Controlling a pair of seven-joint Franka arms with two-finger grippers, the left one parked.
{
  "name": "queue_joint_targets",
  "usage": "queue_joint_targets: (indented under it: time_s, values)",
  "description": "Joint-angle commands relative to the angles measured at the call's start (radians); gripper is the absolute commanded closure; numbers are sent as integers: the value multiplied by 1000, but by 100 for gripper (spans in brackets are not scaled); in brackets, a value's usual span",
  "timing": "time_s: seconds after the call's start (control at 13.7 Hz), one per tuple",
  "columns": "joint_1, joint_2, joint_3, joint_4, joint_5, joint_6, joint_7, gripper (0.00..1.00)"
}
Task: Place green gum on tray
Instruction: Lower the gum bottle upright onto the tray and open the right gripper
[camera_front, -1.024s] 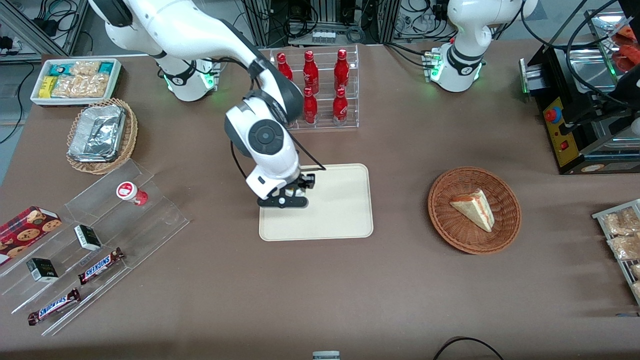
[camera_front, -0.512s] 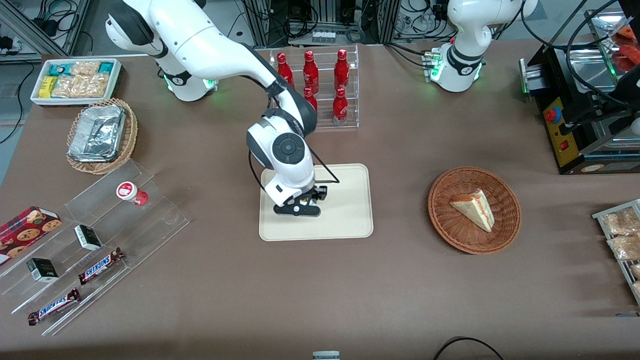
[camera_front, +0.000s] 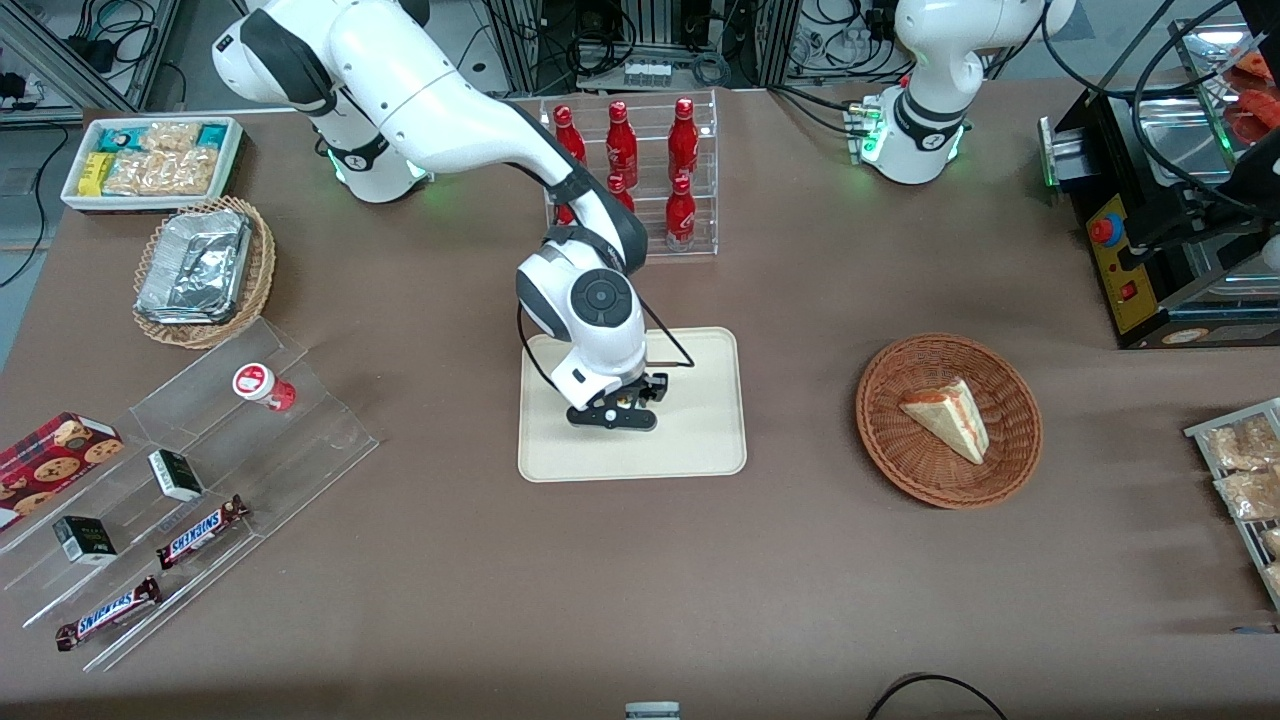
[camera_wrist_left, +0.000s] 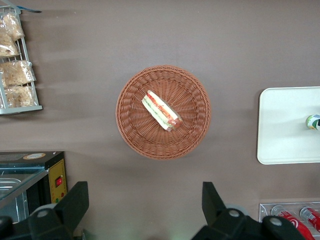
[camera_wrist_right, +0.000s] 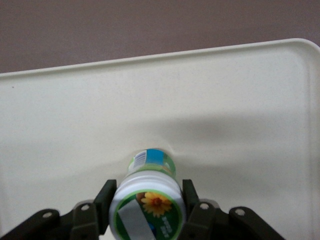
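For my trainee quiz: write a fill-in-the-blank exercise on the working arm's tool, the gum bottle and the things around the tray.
1. The tool is shut on the small white-bodied, green-lidded ____ bottle.
2. The bottle hangs above the flat cream-beige rectangular ____, with its lower end close to it.
3. The round brown wicker basket toward the parked arm's end holds a wedge-shaped ____.
4. The clear acrylic rack holds bottles coloured ____.

Missing words: gum; tray; sandwich; red
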Motion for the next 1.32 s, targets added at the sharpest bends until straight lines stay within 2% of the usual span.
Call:
queue_joint_targets:
  time_s: [0.0,0.07,0.37,0.88,1.24]
  values:
    - [7,29,-7,38,-37,6,22,63]
    - [7,29,-6,36,-46,7,22,1]
    - [9,29,-6,32,-83,18,22,0]
    - [4,6,-4,32,-81,-2,8,0]
    - [-5,-52,-1,30,-78,-95,-30,0]
